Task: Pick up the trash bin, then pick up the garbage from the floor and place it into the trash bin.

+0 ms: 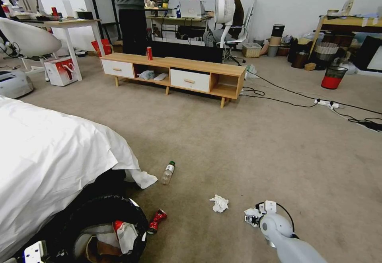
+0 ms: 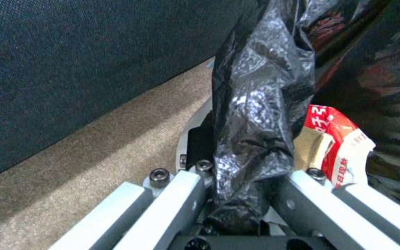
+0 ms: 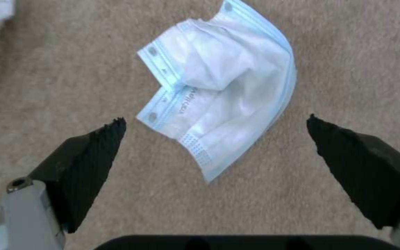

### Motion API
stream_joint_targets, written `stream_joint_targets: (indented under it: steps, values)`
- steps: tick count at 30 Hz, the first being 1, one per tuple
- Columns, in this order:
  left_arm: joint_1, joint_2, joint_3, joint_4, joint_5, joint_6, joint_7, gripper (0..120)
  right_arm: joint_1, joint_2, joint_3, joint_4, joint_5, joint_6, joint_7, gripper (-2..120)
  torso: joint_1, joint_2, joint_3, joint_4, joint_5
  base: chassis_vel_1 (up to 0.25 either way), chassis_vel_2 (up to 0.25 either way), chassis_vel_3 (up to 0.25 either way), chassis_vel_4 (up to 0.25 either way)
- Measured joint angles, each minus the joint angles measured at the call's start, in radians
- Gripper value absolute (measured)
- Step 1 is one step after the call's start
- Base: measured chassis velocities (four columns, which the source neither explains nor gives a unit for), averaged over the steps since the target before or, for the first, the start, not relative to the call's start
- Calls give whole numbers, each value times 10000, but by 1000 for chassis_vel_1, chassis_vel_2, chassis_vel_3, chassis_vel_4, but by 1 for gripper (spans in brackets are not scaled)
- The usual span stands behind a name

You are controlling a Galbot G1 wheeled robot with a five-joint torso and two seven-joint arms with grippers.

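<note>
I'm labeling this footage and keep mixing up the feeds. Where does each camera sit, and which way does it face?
Head view: on the robot's head, facing forward and down over the carpet; the right claw and trash bin show.
Left wrist view: on the left arm, looking along the left claw, shut on the bin's black bag.
Right wrist view: on the right arm, looking straight down; the open right claw hangs over a face mask.
Shared: head and left wrist views both show the trash bin and a red-and-white packet inside it.
</note>
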Motion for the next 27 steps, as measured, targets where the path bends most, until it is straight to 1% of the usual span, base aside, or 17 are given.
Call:
stream_joint_targets:
  steps: [2,4,7,12,18,20,24,27]
  values:
    - [1,41,-13,17,-11,-1,12,0,70,132,-3,-262,-140,76,-96,99,0,0,0,0,5,0,0,0,0]
    - [-22,107,-39,113,-25,-20,26,0,300,387,-10,-1056,-583,374,-387,99,0,-1,0,0,4,0,0,0,0]
    - [-87,69,24,171,-12,-27,34,0,411,449,-3,-1319,-752,496,-498,99,0,0,0,0,1,0,0,0,0]
    - [-113,69,40,192,-2,-28,36,0,516,494,13,-1544,-920,693,-588,99,0,0,0,0,2,0,0,0,0]
    - [-131,88,46,199,5,-28,37,0,594,450,48,-1468,-938,858,-620,96,0,0,0,0,2,0,0,0,0]
    - [-141,89,59,202,6,-28,37,0,646,482,34,-1496,-956,905,-627,95,0,0,0,0,1,0,0,0,0]
    - [-127,89,67,207,13,-31,48,0,692,631,-44,-1703,-1186,1089,-758,86,0,0,0,0,3,0,0,0,0]
    - [-119,91,68,207,13,-33,53,0,703,673,-53,-1790,-1252,1124,-804,85,0,0,0,0,3,0,0,0,0]
